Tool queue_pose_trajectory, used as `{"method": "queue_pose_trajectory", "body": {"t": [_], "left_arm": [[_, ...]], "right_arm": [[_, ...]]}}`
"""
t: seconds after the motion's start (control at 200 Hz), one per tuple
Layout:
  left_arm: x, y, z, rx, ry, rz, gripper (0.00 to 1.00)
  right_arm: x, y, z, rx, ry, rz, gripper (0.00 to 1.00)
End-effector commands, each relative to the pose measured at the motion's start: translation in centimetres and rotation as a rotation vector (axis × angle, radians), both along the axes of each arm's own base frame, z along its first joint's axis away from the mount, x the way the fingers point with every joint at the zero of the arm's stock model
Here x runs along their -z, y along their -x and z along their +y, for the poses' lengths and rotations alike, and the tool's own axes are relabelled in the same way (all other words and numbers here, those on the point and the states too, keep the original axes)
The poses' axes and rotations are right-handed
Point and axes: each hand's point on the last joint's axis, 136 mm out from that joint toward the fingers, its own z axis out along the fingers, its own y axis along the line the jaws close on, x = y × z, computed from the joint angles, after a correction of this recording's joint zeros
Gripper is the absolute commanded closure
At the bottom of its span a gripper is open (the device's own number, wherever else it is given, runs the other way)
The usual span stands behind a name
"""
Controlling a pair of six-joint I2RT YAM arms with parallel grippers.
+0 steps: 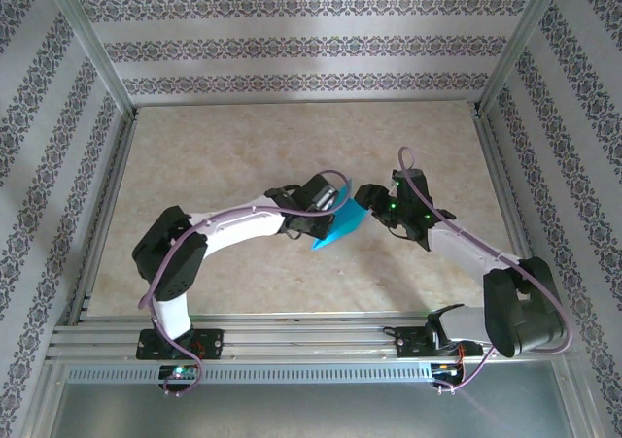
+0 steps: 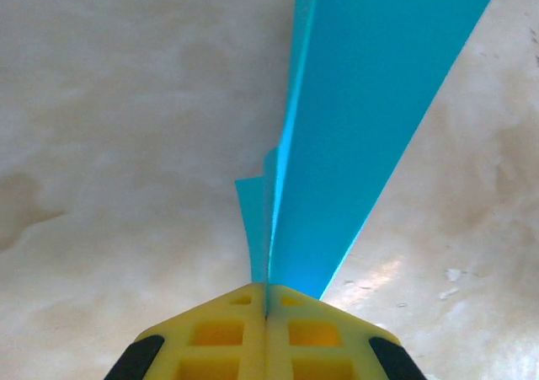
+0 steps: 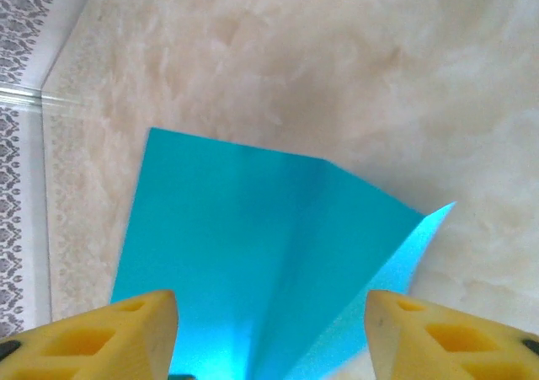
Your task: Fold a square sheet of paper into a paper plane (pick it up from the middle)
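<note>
A beige, marbled tabletop (image 1: 243,147) lies inside an aluminium frame (image 1: 95,50), with striped, floral-patterned walls (image 1: 311,45) on the left, right and far sides and metal rails (image 1: 311,339) along the near edge.

- Top external: high, from the near edge, looking down on the whole table (image 1: 243,147).
- Left wrist: very close, past left gripper (image 2: 266,306), edge-on along paper (image 2: 370,102).
- Right wrist: close, past right gripper (image 3: 269,306), facing the same paper's broad side, with the table beneath.

Teal-blue square sheet of paper (image 1: 340,227), creased lengthwise, tilted, aloft.
</note>
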Motion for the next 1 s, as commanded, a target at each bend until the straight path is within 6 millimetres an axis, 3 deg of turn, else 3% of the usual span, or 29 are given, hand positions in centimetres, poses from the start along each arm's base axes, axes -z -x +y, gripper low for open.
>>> {"method": "queue_pose_trajectory", "body": {"t": [0.0,0.255,0.345,0.455,0.774,0.994], "left_arm": [[-2.8,-1.2,4.5,-0.067,-0.094,-0.053,0.99],[-4.2,-2.7,10.3,-0.155,-0.383,-0.146,1.00],[-4.4,-3.1,11.3,-0.198,-0.458,-0.173,1.00],[-4.0,-3.1,10.5,-0.185,-0.482,-0.173,1.00],[0.6,-1.5,6.6,-0.111,-0.452,-0.062,1.00],[2.1,-0.2,3.5,-0.062,-0.312,0.035,1.00]], "right_arm": [[1.4,0.5,-1.1,0.015,0.086,0.048,0.38],[2.4,0.1,0.5,-0.018,0.075,0.071,0.39],[2.9,0.1,0.2,-0.001,0.082,0.084,0.39],[3.4,0.3,-0.4,0.036,0.081,0.098,0.40],[4.2,0.5,-1.1,0.076,0.049,0.119,0.42],[4.2,-0.1,0.8,0.022,-0.046,0.119,0.47]]}}
